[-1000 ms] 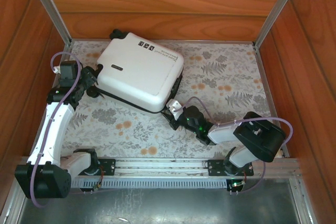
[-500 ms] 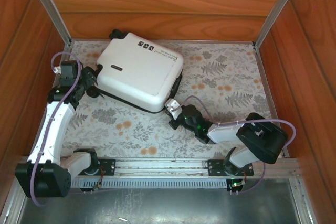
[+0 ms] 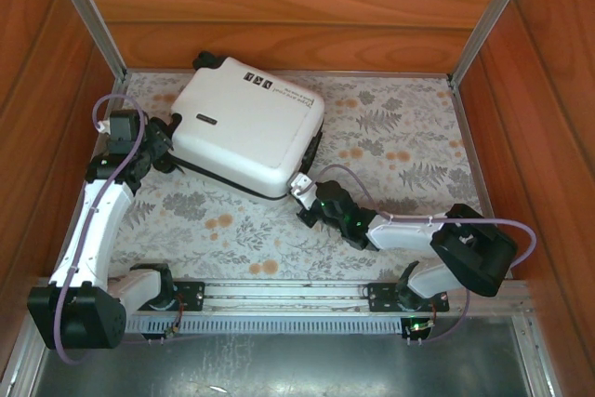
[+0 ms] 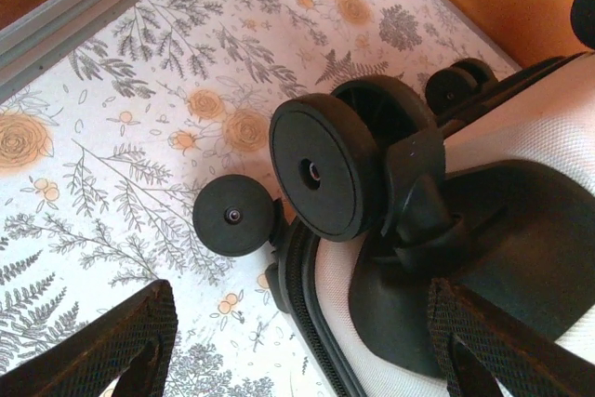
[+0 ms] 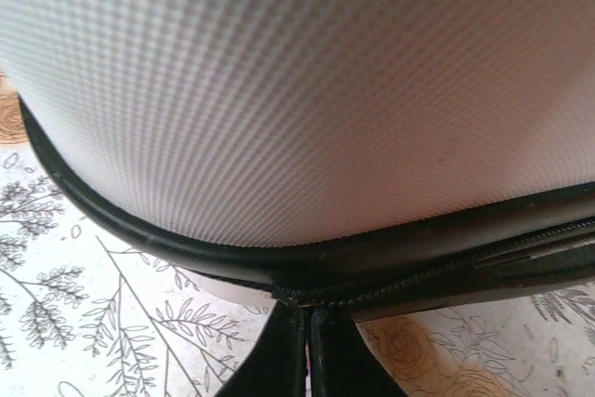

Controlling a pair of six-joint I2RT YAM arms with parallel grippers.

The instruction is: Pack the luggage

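Saw the luggage [image 3: 249, 127] lying shut, slanting back-left to front-right. Found right claw [image 3: 299, 190] clenched against its near zipper edge [image 5: 418, 271]. Found left claw [image 3: 162, 145] spread open round the wheels [image 4: 316, 178].

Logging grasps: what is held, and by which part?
Nothing in the left gripper, open beside the luggage wheels. The right gripper is shut at the zipper seam; a pinched pull cannot be confirmed.
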